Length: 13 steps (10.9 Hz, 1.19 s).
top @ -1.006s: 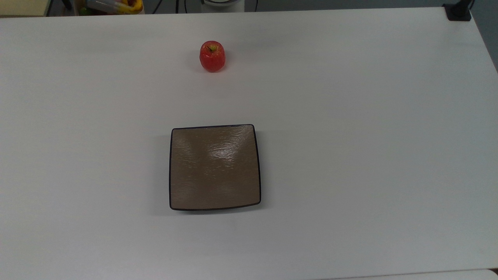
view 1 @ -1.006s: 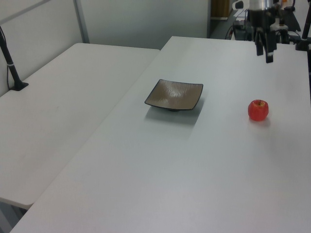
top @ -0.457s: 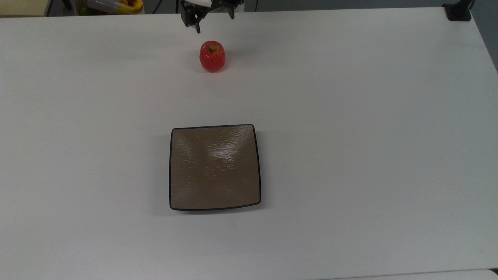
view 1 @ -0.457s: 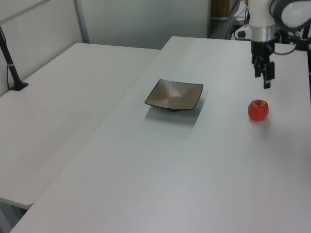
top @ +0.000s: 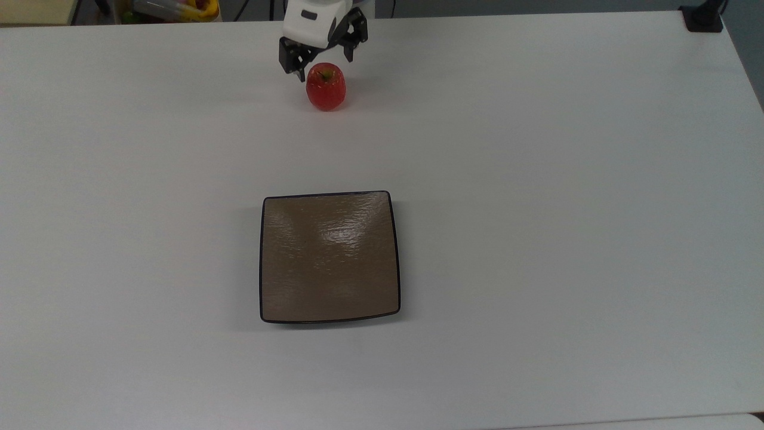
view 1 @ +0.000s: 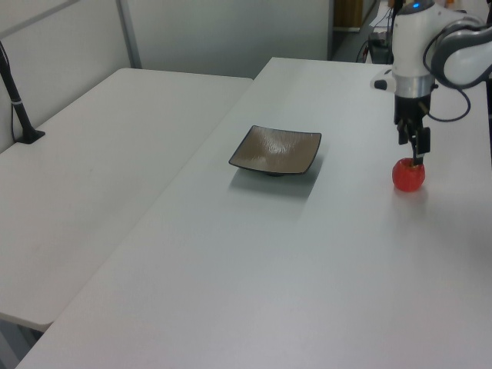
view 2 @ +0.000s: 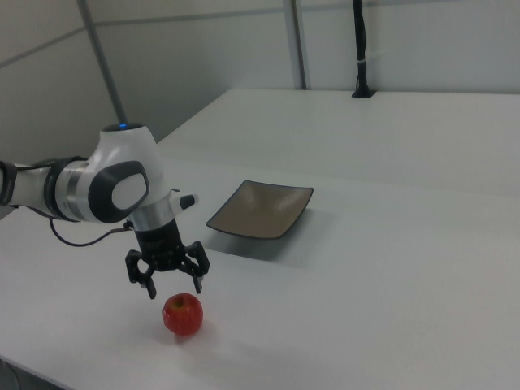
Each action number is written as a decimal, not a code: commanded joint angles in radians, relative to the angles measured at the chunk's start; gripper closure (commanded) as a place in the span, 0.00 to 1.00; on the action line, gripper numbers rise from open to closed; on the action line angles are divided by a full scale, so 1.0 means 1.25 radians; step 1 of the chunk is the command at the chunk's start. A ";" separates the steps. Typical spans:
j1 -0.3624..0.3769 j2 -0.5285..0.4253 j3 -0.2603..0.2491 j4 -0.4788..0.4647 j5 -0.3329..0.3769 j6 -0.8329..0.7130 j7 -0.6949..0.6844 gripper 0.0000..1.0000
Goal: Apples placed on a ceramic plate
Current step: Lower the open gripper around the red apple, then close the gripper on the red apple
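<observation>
Right view: gripper [view 2: 173, 287] hovering spread just above red apple [view 2: 183, 314] | apple sitting on desk [view 2: 390, 284] | brown square plate [view 2: 260, 210] lying well apart

A white tabletop [top: 537, 179] spans the top view. At about twelve o'clock, near the far edge, a small glossy red apple [top: 326, 87] stands upright on it, stem hollow up. The gripper [top: 323, 55] hangs at the apple's far side, its two dark fingers [top: 292, 61] spread wide. At six o'clock from the apple, well apart, lies the square brown ceramic plate [top: 286, 298], bare, with a thin dark rim.
</observation>
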 commanded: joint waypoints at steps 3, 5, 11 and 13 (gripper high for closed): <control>-0.001 0.042 -0.003 -0.052 -0.057 0.087 -0.014 0.00; -0.001 0.047 -0.003 -0.063 -0.074 0.092 -0.014 0.00; 0.000 0.080 -0.002 -0.082 -0.084 0.147 -0.014 0.00; 0.000 0.087 -0.002 -0.082 -0.084 0.149 -0.014 0.21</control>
